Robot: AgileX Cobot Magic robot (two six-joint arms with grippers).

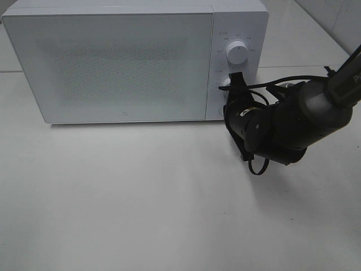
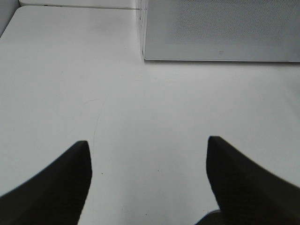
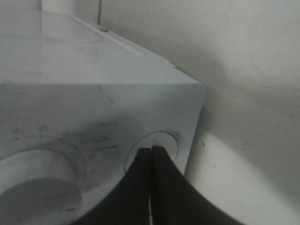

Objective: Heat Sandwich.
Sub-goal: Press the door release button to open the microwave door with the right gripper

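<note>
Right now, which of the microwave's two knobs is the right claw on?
The lower knob of the microwave, by its bottom corner: the shut right claw has its tips at it. The upper knob, larger, stands clear above.

We see our right gripper [image 1: 232, 80], pinched closed, touching the lower knob [image 1: 224, 84] of the microwave [image 1: 113, 62]; the upper knob [image 1: 237, 53] sits just above the claw.

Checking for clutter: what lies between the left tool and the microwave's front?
Nothing. The left wrist view shows only bare white table between the open left tool and the microwave.
</note>
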